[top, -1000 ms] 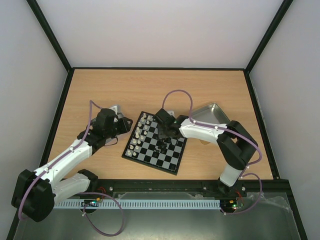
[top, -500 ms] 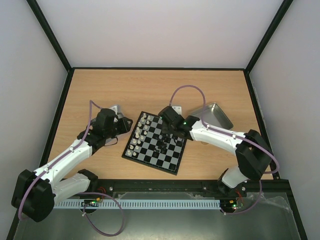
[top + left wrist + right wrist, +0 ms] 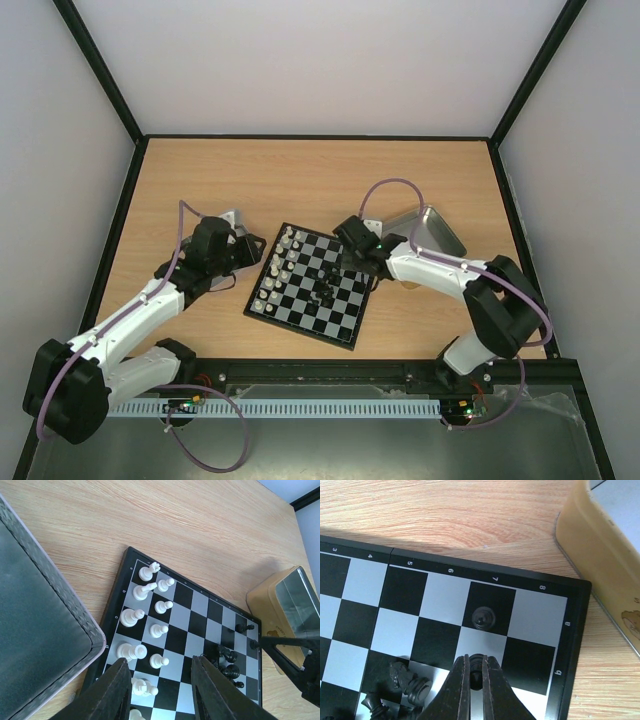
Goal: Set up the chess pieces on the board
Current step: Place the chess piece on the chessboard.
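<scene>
Right pincer [image 3: 348, 265] reaches over the right edge of the board [image 3: 335, 318], which lies askew on the table [image 3: 300, 180] between the two arms; from above, its jaws cannot be read. White pieces [image 3: 278, 268] stand in two rows along the board's left side, black pieces [image 3: 325, 291] bunch right of centre, and the right tray [image 3: 428, 228] sits just beyond the arm. Left pincer [image 3: 252, 245] hangs off the board's left edge, beside the left tray [image 3: 232, 217]. From the left wrist, the left pincer [image 3: 162, 690] is spread wide above the board [image 3: 195, 605], two white pieces [image 3: 150, 600] showing between its fingers [image 3: 117, 695]. The left tray [image 3: 35, 640] fills the near left and the right tray [image 3: 265, 605] the far right. Black pieces [image 3: 227, 662] cluster across the board, where the right pincer [image 3: 257, 643] pokes in with a dark tip. From the right wrist, the right pincer [image 3: 476, 680] is pinched tight on a black piece [image 3: 476, 661] over a pale square near the corner of the board [image 3: 445, 600]. A pawn [image 3: 483, 617] stands one square beyond, on a dark square by the frame's 7. Other black pieces [image 3: 407, 680] lie jumbled at lower left, and the right tray [image 3: 590, 555] sits just beside the corner.
</scene>
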Tool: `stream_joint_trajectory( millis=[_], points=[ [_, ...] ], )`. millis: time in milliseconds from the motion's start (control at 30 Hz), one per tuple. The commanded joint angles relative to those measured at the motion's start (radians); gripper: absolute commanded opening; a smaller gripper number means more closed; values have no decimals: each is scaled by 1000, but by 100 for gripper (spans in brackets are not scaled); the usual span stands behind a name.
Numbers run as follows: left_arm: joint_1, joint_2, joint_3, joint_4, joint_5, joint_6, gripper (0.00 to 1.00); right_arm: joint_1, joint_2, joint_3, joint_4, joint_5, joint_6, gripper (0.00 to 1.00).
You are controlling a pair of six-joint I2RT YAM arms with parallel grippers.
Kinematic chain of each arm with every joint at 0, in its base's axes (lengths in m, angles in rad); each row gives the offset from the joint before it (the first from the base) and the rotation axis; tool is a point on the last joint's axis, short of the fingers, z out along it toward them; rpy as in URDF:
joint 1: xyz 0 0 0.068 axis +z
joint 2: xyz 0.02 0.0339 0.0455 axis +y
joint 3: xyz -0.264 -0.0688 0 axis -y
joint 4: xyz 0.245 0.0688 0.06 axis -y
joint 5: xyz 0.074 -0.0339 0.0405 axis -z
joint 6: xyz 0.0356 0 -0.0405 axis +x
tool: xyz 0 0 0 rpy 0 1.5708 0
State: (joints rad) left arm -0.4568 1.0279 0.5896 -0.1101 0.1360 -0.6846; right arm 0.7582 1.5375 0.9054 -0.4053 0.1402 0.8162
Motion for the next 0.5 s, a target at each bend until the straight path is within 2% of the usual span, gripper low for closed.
stream_joint_trajectory(
  millis=[0,333,467],
  points=[
    [4,-5,-5,14,7,-6,36,-11,34,-4,39,-5,7,3],
    [4,-1,-5,13,5,-6,36,-12,84,6,44,-10,-1,5],
    [4,-2,-6,13,7,-6,36,-12,86,10,36,4,-4,11]
  ],
)
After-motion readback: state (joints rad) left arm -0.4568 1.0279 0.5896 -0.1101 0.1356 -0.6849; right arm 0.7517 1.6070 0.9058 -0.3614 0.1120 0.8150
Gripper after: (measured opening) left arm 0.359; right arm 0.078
